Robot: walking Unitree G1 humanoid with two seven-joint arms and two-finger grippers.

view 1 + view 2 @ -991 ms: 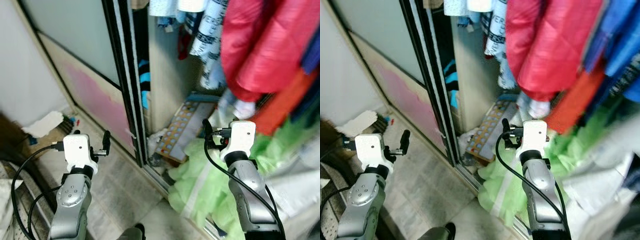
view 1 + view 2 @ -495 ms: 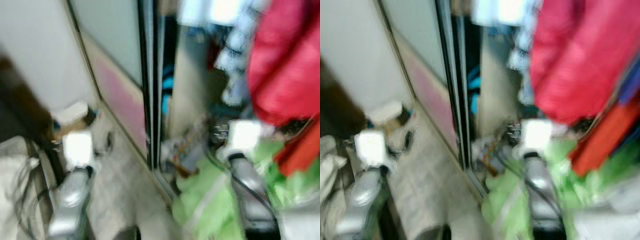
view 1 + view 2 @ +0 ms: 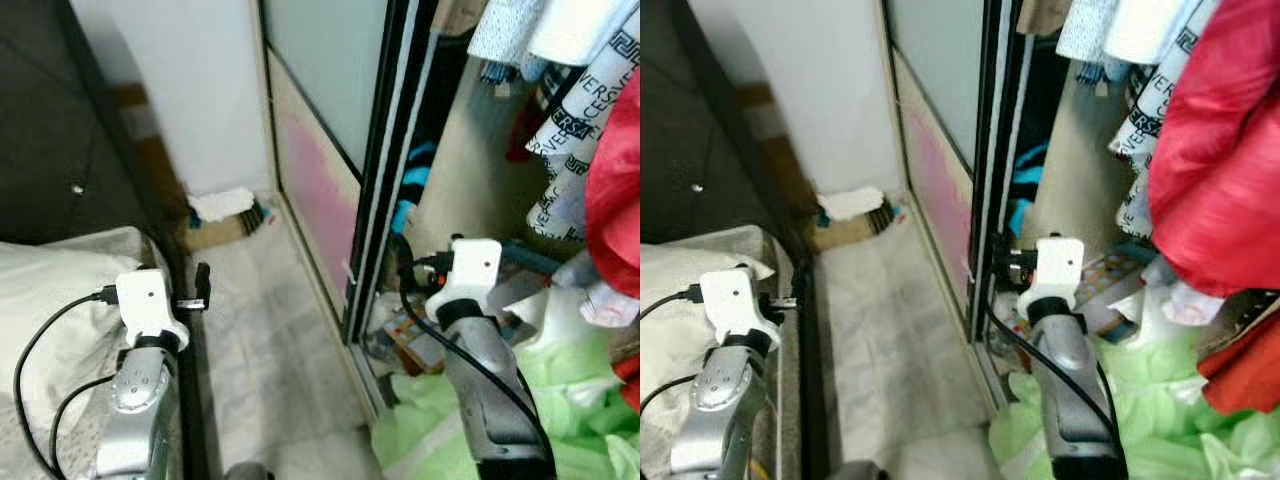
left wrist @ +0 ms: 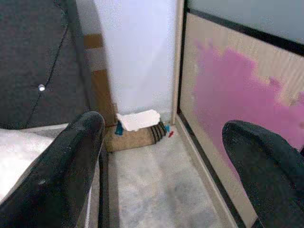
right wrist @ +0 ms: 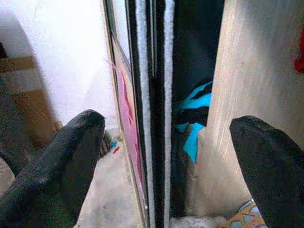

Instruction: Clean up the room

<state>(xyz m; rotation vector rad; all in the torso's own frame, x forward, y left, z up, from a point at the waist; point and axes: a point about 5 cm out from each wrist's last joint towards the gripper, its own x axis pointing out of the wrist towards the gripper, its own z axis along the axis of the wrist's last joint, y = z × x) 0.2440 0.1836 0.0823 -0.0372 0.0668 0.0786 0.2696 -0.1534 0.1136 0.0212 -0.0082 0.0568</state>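
Nearest, the green cloth [image 3: 440, 440] heaps on the wardrobe floor at about five o'clock, under the right arm. The right gripper [image 5: 161, 156], fingers spread and empty, points at the sliding door edge [image 3: 385, 170] straight ahead at twelve. The left gripper [image 4: 166, 156], likewise released and holding nothing, faces the corner, where a small pile of clutter [image 3: 228, 212] lies at eleven. The cloth seems the right arm's to take, the clutter the left's.
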